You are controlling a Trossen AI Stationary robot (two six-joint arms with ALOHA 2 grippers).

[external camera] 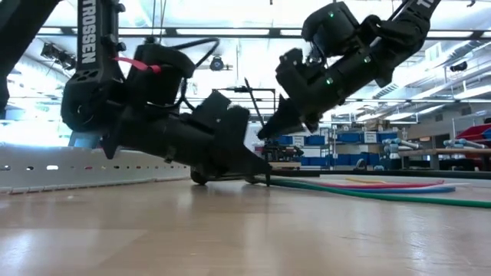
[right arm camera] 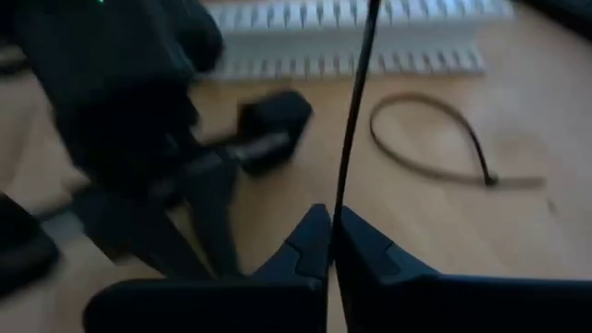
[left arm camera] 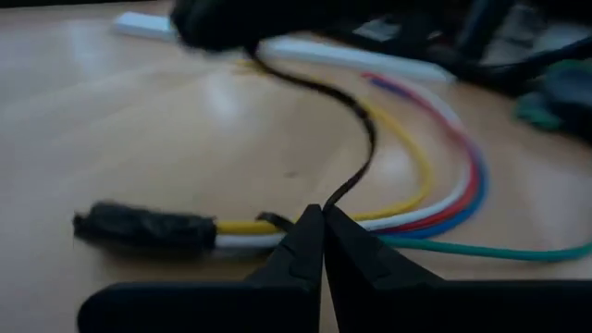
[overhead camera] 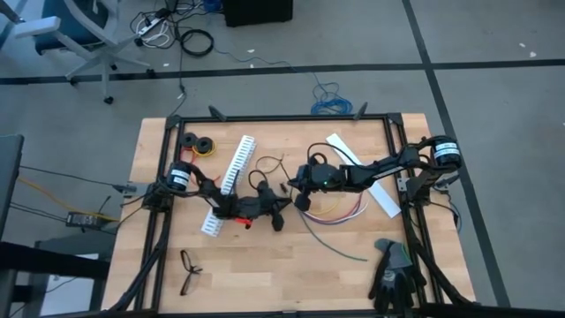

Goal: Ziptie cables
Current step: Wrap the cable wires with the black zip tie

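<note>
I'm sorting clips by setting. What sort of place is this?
Probably a robotics lab or workshop: a framed wooden table on a hard grey floor, an office chair beside it, and shelves of blue storage bins behind.

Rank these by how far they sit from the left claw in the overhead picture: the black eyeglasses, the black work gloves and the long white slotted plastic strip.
From the left gripper, shut low at the table's middle:
1. The long white slotted plastic strip, nearest, just to its left, running toward the far edge.
2. The black eyeglasses, farther, near the front-left corner.
3. The black work gloves, about as far, front right; too close to call against the eyeglasses.
</note>
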